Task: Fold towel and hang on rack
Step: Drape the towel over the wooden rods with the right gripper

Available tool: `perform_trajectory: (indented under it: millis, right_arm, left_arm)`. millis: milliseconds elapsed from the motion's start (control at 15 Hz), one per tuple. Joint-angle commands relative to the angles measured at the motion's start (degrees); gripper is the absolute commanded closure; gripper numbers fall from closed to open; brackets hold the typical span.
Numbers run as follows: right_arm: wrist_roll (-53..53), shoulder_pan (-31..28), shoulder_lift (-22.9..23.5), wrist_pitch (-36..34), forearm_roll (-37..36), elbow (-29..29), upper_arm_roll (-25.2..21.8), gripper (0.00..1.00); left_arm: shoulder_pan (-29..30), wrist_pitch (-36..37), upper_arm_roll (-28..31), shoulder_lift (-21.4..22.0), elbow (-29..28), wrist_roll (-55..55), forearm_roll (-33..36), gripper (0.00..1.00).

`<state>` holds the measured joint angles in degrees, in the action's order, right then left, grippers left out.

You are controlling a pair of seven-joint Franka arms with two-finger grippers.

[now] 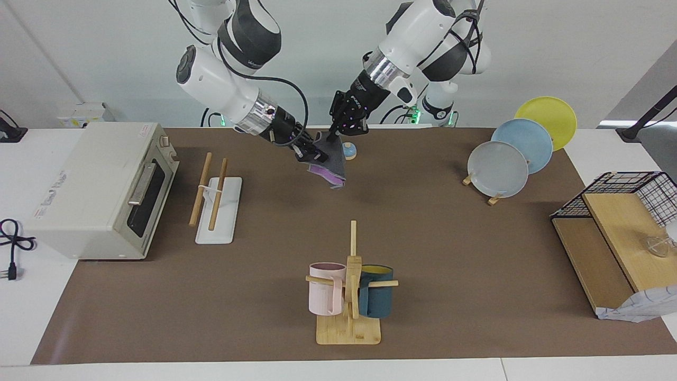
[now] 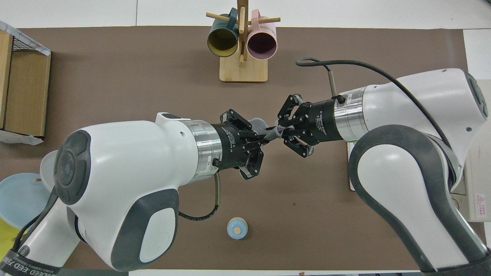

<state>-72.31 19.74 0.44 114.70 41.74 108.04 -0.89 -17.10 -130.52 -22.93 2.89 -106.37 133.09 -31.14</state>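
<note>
We hold the towel (image 1: 329, 165) in the air over the brown mat (image 1: 423, 238), folded, grey outside with purple showing. Our left gripper (image 1: 338, 135) pinches its upper edge and our right gripper pinches it lower down. The rack (image 1: 214, 198) stands beside the toaster oven (image 1: 100, 190).

In the overhead view the right arm is covering nearly all of the rack (image 2: 349, 168), leaving only a white sliver of its base showing below the right claw (image 2: 282, 131). The towel (image 2: 264, 130) is showing only as a small grey bunch between that claw and the left claw (image 2: 261, 141), the rest lying under them. Toward the left arm's end of the bench (image 2: 115, 76), the plates (image 2: 19, 195) are being cropped by the picture's edge and partly covered by the left arm.
</note>
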Motion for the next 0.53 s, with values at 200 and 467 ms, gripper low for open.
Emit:
perform_trajectory:
  millis: [200,467]
  right_arm:
    - [21.82,-2.42,-1.41,-11.25,-26.93,-1.09,0.02,1.0]
    - [33.78,-11.19,-1.85,-12.49,-33.47,0.58,0.1,1.0]
  left_arm:
    - [0.13,-0.88,0.6,2.91,-4.28,-5.02,1.61,0.0]
    - [4.78,0.52,0.69,4.49,-7.36,-21.33,1.61,0.0]
